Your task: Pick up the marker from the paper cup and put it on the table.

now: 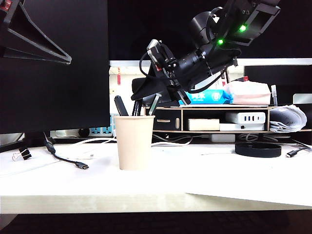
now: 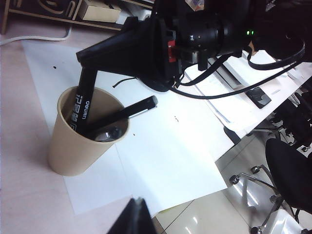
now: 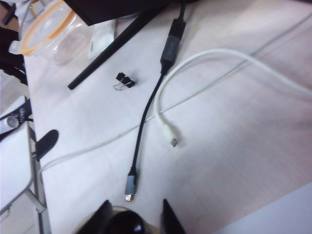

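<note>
The beige paper cup (image 1: 134, 141) (image 2: 73, 146) stands on the white table (image 1: 204, 175). The black marker (image 1: 120, 105) (image 2: 82, 105) leans out of it at the rim, white print on its barrel. My right gripper (image 1: 131, 93) (image 2: 85, 66) (image 3: 134, 214) reaches down over the cup, open. The marker's rounded cap (image 3: 127, 224) sits between its fingertips, close to one finger with a gap to the other. My left gripper (image 2: 137, 207) (image 1: 68, 60) hangs shut and empty, high and apart from the cup.
A second marker with a pale grey end (image 2: 139, 106) (image 1: 153, 104) leans in the cup. A black USB cable (image 3: 139, 146), a white cable (image 3: 168, 131) and a binder clip (image 3: 124, 82) lie left of it. A wooden shelf (image 1: 214, 119) lines the back; a black disc (image 1: 258, 149) lies right.
</note>
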`<action>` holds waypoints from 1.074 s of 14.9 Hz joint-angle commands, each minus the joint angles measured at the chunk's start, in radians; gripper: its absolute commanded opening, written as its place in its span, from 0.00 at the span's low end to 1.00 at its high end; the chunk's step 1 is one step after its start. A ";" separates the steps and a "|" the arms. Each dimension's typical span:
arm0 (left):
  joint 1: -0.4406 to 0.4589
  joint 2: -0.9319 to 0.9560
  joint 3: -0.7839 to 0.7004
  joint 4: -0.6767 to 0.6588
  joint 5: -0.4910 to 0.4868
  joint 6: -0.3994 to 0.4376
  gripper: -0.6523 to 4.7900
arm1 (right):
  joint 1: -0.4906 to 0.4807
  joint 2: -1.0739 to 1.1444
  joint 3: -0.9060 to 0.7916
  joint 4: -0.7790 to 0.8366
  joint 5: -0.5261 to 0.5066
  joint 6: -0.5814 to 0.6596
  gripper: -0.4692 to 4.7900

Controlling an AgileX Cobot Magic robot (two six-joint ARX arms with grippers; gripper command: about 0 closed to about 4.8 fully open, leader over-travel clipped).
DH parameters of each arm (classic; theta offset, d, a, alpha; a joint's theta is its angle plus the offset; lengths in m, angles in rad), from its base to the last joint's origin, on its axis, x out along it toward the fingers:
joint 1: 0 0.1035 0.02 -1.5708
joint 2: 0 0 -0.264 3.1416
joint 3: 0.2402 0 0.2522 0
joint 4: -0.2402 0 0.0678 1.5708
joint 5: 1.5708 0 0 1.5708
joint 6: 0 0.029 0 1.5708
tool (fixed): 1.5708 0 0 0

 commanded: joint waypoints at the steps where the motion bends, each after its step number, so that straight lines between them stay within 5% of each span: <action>1: 0.000 -0.003 0.006 0.012 0.008 0.004 0.11 | 0.001 -0.002 0.005 0.004 -0.031 0.011 0.28; 16: 0.000 -0.003 0.006 0.011 0.008 0.004 0.11 | -0.002 -0.035 0.005 0.012 -0.053 0.014 0.28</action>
